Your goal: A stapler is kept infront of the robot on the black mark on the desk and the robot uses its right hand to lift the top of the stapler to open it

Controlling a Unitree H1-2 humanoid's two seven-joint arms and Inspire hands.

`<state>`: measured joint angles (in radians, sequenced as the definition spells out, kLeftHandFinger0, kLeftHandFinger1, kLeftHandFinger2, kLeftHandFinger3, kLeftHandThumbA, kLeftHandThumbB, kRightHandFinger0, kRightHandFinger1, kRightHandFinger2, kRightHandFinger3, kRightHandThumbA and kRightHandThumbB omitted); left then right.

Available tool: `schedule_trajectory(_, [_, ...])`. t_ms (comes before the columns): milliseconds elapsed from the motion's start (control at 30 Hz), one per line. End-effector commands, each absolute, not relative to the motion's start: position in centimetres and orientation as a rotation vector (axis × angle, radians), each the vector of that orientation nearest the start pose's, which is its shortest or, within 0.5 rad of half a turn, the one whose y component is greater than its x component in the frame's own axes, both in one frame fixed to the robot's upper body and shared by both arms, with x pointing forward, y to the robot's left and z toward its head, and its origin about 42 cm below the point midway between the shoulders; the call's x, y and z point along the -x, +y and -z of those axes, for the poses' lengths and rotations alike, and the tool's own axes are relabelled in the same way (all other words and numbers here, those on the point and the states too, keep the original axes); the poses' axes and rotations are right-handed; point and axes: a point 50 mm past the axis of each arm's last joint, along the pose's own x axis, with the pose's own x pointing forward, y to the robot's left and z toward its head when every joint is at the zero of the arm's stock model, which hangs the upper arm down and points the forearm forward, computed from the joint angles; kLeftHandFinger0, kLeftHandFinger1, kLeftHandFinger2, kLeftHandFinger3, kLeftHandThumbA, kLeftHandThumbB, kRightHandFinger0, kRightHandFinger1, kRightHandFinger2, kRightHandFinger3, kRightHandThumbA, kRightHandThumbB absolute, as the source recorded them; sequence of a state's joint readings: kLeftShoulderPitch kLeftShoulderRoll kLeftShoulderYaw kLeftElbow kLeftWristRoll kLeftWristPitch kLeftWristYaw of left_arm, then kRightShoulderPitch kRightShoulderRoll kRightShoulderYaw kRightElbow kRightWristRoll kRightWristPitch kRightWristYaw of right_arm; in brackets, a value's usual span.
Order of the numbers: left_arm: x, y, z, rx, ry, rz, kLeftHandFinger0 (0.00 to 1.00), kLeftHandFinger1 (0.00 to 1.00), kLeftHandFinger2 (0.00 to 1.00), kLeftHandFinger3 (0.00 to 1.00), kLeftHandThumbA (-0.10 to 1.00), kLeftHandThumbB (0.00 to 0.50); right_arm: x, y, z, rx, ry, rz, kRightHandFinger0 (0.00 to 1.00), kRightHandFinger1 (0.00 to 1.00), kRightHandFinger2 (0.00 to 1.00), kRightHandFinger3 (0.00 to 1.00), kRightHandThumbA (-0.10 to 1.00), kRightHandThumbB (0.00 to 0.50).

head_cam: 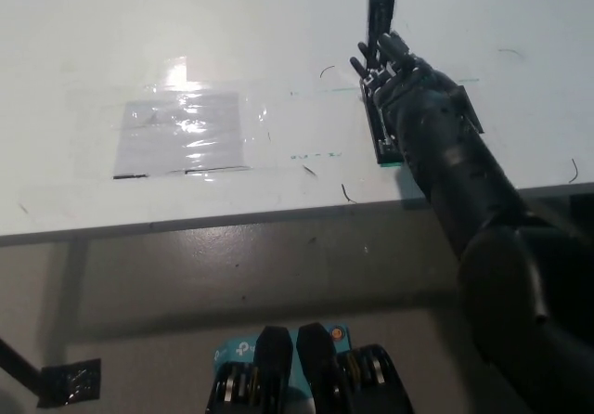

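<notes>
Looking down with the head camera, you see a white desk (278, 24) filling the upper half of the view, smooth and slightly glossy, with a bright glare spot near its left-centre. Its front edge runs almost straight across, tilting a little upward toward the right. Below that edge lies a grey floor (232, 275), dull and mottled, with a dark strip of tape (70, 381) at the lower left corner.

On the left-centre of the desk you find a rectangle of clear film (184, 135), wrinkled and shiny, taped flat; a thin black line runs along its lower edge. Small dark pen-like scratches dot the surface between the film and the right side.

Further right sits the stapler (381, 80), dark and narrow, lying lengthwise away from you near the desk's front edge. Its top arm stands raised, a slim upright bar poking up past the fingers, while the base stays flat on the desk with a dark rectangular mark partly visible beside it.

Your right hand (399, 84), black and hard-shelled, is partly open at the stapler's raised top, its fingers spread by the bar. The thick, segmented forearm runs down to the bottom right corner.
</notes>
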<state>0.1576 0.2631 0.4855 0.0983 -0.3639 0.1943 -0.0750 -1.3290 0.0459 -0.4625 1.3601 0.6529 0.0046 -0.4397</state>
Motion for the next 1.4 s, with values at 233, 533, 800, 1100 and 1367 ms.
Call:
schedule_trajectory(233, [-18.7,43.8,-7.8,0.125,0.245,-0.442,0.58,0.60,0.76,0.90,0.29,0.139,-59.2,-7.6,-40.7,-0.854,0.103,0.176,0.34,0.38,0.50,0.71,0.21,0.000])
schedule_trajectory(533, [-18.9,44.0,-8.0,0.130,0.233,-0.432,0.59,0.61,0.79,0.94,0.29,0.112,-58.7,-6.1,-38.6,-0.843,0.133,0.141,0.35,0.41,0.52,0.71,0.17,0.000])
schedule_trajectory(800, [-19.0,44.2,-8.1,0.137,0.225,-0.436,0.64,0.62,0.75,0.89,0.28,0.110,-57.7,-6.4,-34.2,-0.827,0.155,0.093,0.37,0.44,0.58,0.77,0.18,0.000])
schedule_trajectory(1100, [-19.4,44.2,-8.5,0.137,0.218,-0.433,0.64,0.64,0.80,0.93,0.29,0.125,-50.1,-8.7,-29.7,-0.911,0.201,-0.012,0.55,0.66,0.83,0.96,0.32,0.000])
schedule_trajectory(1367, [-19.4,44.1,-8.5,0.124,0.224,-0.442,0.64,0.63,0.78,0.92,0.29,0.118,-43.2,-12.6,-27.8,-0.893,0.114,-0.071,0.53,0.64,0.80,0.97,0.38,0.000])
